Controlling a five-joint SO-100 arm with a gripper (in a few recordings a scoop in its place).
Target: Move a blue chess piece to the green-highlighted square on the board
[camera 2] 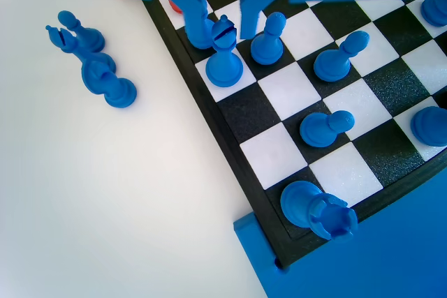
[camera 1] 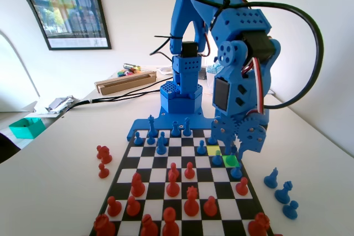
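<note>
Jaws (camera 2: 220,29) are shown parted astride the blue chess piece (camera 2: 224,61) near the board (camera 2: 230,141) edge; light, rigid, slippery plastic is best gripped below the head.

- blue arm (camera 1: 221,42) of printed plastic, perforated with rows of small holes
- black servo blocks set into the joints, centre of the fixed view
- thick black cable looping at upper right
- gripper (camera 2: 223,19) with two plain blue jaws
</note>
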